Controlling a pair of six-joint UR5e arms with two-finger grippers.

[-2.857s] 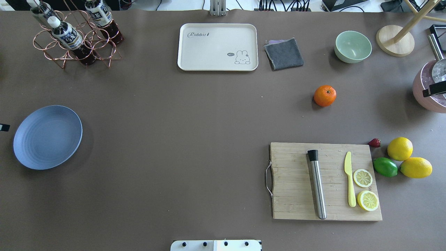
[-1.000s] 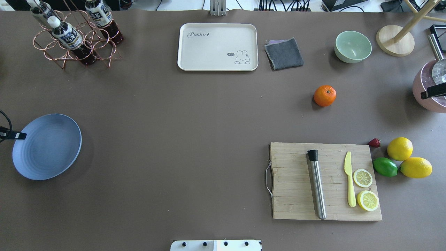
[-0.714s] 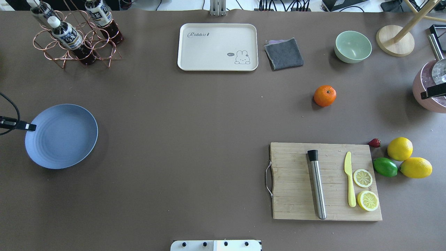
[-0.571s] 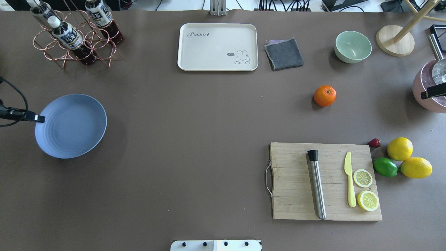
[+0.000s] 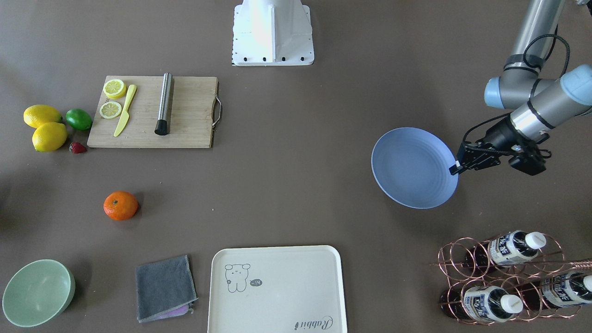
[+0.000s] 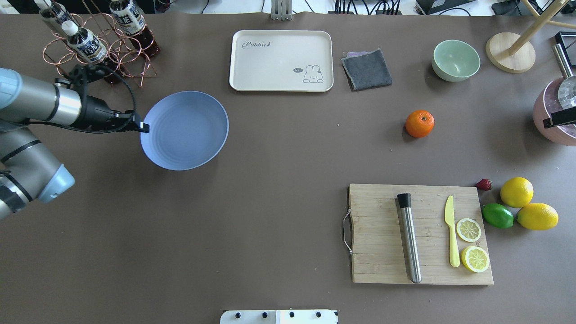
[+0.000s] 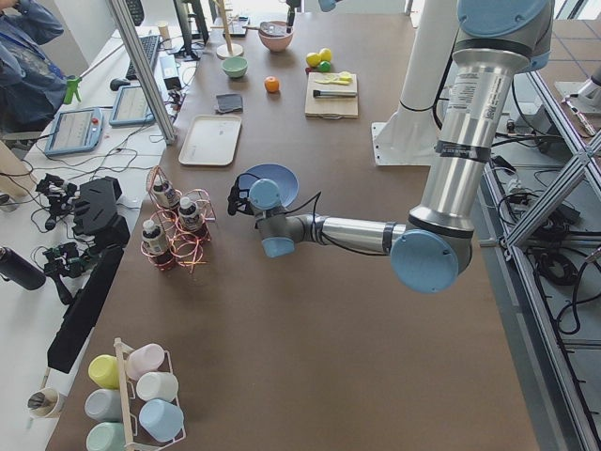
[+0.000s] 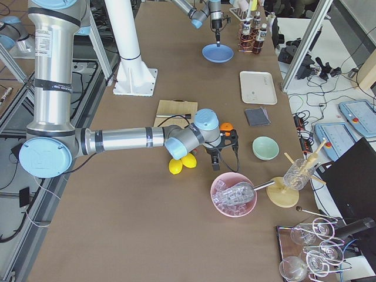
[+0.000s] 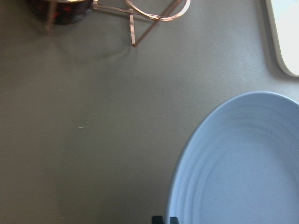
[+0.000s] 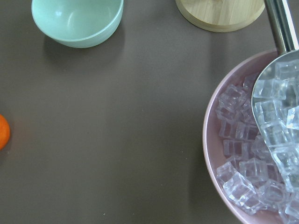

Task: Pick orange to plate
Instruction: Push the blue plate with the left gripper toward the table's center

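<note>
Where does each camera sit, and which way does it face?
Front-facing: across the table, facing the robot, looking down; base on top, left arm at right, left tool on plate rim.
Overhead: behind the robot, looking forward and down; left arm enters left.
Left: table end, along it; left arm near.
Right: opposite end; right arm near, right tool by ice bowl.
Left wrist: down onto plate rim; fingertips at bottom edge.
Right wrist: down on ice bowl; no tool shows.
Shared: front-facing and overhead show the orange, mirrored.
</note>
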